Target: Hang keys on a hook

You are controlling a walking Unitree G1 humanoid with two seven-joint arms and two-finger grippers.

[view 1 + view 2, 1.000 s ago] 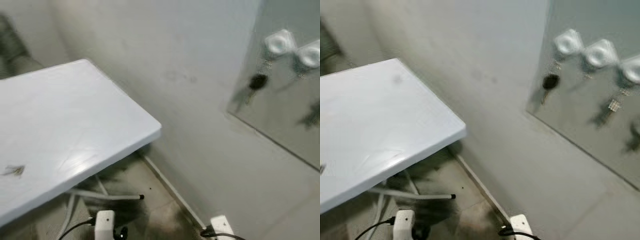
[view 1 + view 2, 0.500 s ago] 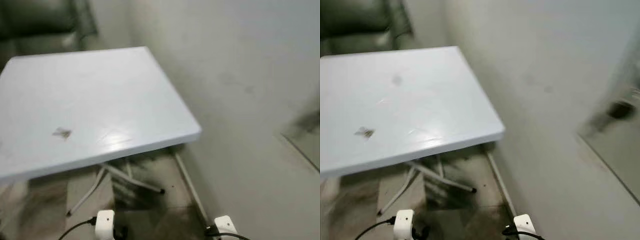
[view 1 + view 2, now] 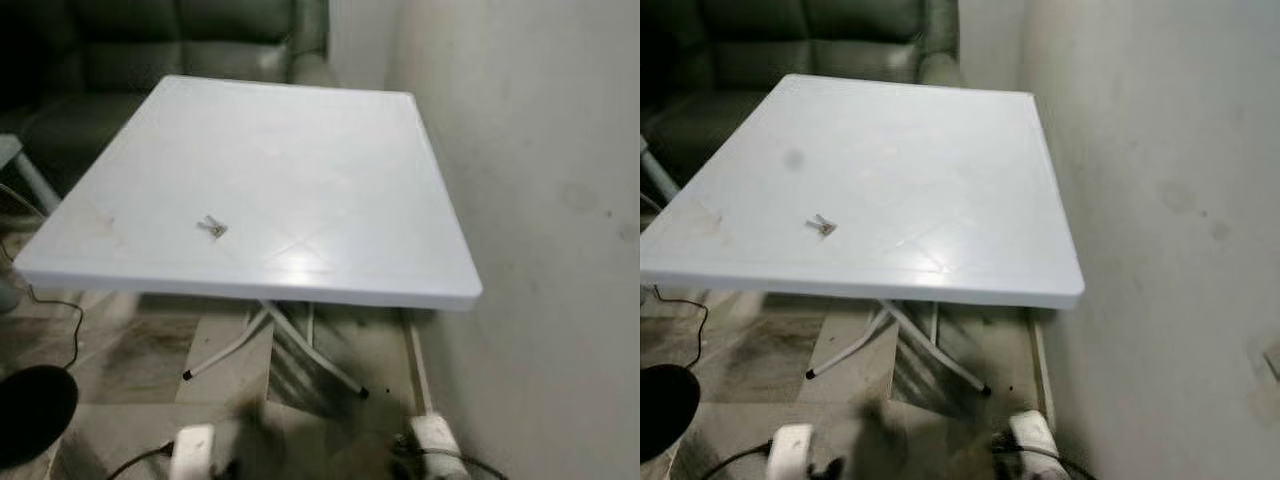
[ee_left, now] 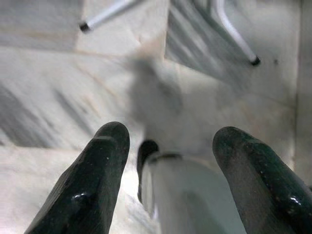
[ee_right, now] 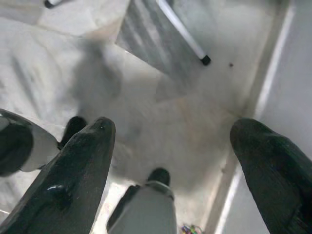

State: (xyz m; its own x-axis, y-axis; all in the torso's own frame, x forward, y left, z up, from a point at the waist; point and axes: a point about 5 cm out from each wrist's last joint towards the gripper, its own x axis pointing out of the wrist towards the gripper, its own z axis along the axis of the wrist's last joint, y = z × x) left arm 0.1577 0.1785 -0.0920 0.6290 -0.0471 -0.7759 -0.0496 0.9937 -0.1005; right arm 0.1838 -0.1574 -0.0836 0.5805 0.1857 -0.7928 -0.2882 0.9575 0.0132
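Note:
A small set of keys (image 3: 211,227) lies on the white table (image 3: 330,140), left of its middle and toward the near edge. The same keys (image 3: 821,225) show in the right eye view. My left gripper (image 4: 168,146) hangs open over the floor, its two black fingers apart with nothing between them. My right gripper (image 5: 173,146) also hangs open above the floor, wide apart and holding nothing. Both arms hang low, well below the tabletop.
A plain wall (image 3: 540,200) runs along the table's right side. A dark green sofa (image 3: 150,40) stands behind the table. The table's white legs (image 3: 300,345) cross under it. My grippers and cables hang over the tiled floor; a dark round object (image 3: 30,412) is at the lower left.
The camera has swung left: the mirror with its hooks and hanging keys has left the picture, and the whole table with the keys on it has come into view.

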